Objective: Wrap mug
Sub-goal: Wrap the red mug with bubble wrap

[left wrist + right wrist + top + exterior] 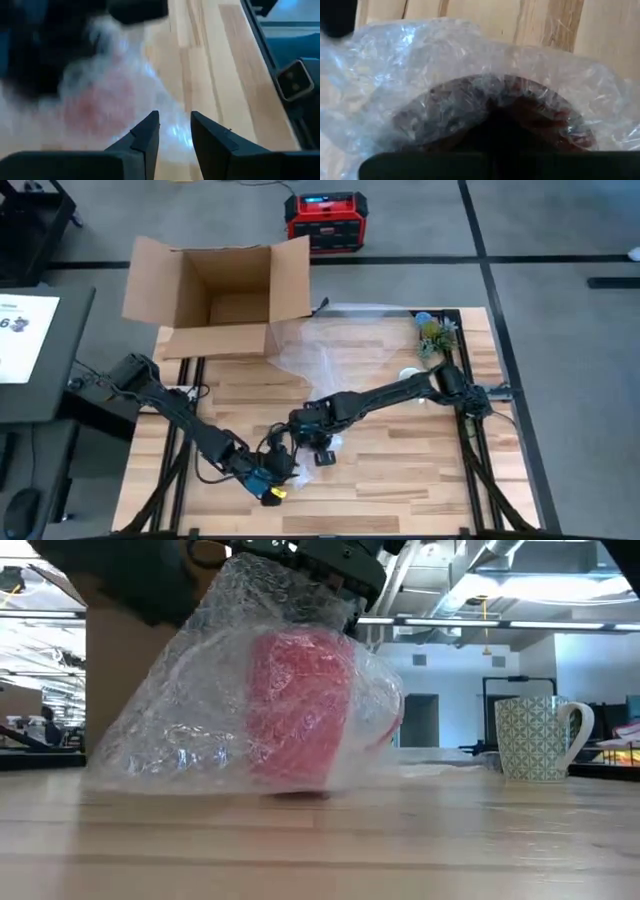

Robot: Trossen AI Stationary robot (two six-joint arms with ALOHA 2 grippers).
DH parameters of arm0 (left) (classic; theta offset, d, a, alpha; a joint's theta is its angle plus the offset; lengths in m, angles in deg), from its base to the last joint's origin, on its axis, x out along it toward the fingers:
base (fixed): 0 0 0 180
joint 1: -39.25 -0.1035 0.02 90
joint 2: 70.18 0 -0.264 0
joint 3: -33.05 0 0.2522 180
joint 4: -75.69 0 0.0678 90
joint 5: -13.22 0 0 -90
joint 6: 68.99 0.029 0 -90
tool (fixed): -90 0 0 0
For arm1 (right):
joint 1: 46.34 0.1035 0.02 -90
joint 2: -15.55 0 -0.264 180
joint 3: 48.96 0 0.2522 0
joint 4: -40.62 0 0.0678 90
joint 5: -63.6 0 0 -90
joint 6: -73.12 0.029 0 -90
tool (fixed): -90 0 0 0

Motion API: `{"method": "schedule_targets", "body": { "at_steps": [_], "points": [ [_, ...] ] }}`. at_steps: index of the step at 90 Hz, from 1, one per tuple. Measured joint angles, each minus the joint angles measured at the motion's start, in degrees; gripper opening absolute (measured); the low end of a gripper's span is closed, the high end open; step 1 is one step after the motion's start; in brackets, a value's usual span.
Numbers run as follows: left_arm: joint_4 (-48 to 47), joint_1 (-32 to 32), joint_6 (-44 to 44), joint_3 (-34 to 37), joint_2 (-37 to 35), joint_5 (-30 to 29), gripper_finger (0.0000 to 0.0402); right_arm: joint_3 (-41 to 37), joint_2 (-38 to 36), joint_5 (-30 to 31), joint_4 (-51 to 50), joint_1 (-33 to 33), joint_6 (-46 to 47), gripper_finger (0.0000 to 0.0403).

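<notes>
Red mug (300,705) under bubble wrap (190,730), upright on table (400,840), near front edge toward centre

Right gripper (318,442) directly above mug, pressing into wrap at rim; finger state cannot tell. Left gripper (175,135) just beside wrapped mug, fingers slightly apart, holding nothing, tips at edge of wrap. Rest of same sheet of clear wrap (330,340) spread at table's far side, next to open cardboard box (215,295). Patterned mug (535,737) standing well apart, on right-hand side of table. Red case (325,220) on floor beyond table
</notes>
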Motion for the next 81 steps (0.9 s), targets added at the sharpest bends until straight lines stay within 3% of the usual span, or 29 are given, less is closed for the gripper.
{"method": "schedule_targets", "body": {
  "at_steps": [29, 81],
  "points": [
    [2.88, -0.76, 6.58, 0.0, 0.18, -11.11, 0.0067, -0.15, -1.53, 0.38, -0.63, 1.16, 0.2, 0.0],
    [2.59, -1.08, 6.89, -0.02, 0.13, -11.39, 0.0056, -0.13, -4.36, 0.42, -2.24, 3.82, 1.24, 0.0]
  ]
}}
